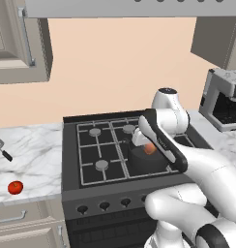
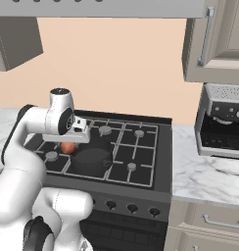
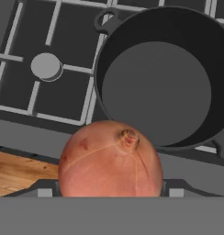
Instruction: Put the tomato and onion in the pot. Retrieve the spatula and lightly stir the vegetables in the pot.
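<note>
We are on the first step, carrying the onion [image 3: 110, 158] to the pot [image 3: 159, 78], our landmark here. The gripper [image 2: 72, 142] has its jaws set wide and clamped on the onion, which bulges between the finger tips at the bottom of the hand view; in the right base view the onion hangs just beside the pot's near-left rim, above the stove [image 1: 71, 145], not yet over the opening. The pot sits on a front burner and looks empty, its dark floor bare. The tomato [image 1: 15, 187] lies well apart from the pot, far to its left on the marble counter [image 1: 33, 155] near the front edge, and the spatula [image 1: 1, 147] rests on that same counter, farther back than the tomato and equally far from the pot. As we judge it, the next move calls for shifting the hand a little farther until the onion is centred over the pot's mouth, lowering it inside the walls, and only then parting the fingers, so it does not glance off the rim and roll across the grates. After that we still owe the tomato, then the spatula.
</note>
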